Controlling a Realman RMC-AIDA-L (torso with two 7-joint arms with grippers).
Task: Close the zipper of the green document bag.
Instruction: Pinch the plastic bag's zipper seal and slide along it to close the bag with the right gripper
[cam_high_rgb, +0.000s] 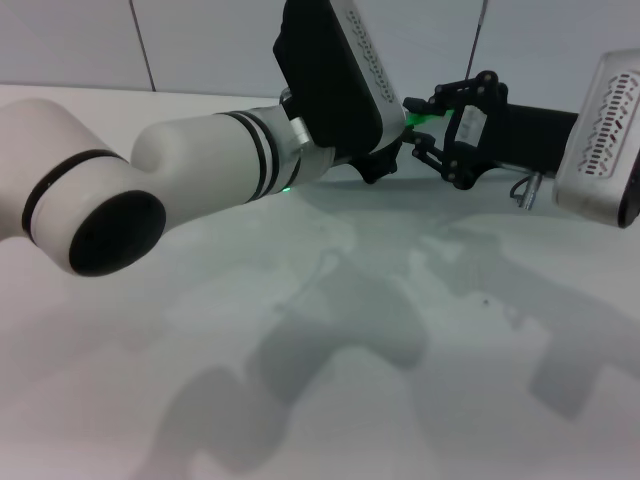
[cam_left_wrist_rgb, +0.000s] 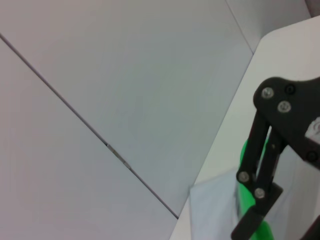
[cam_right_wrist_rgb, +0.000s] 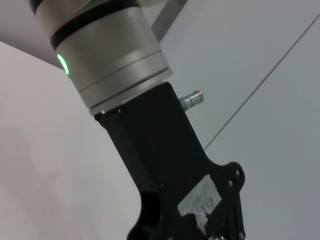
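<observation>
- Where the two arms meet at the white table's (cam_high_rgb: 300, 330) far edge, the thin bright green plastic zipper (cam_high_rgb: 422, 117) shows between them.
- Right gripper (cam_high_rgb: 425, 125) — black linkage fingers at the strip; closure cannot be told.
- Left gripper (cam_high_rgb: 385, 165) — opposite, fingers hidden.
- Translucent pale grey-blue green document bag (cam_left_wrist_rgb: 212, 210) — held up above the table by the left gripper.

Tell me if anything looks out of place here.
Nothing looks spilled or damaged. Both grippers, left and right, meet at the table's far edge, hiding nearly all of the bag; only its green zipper peeks out.
</observation>
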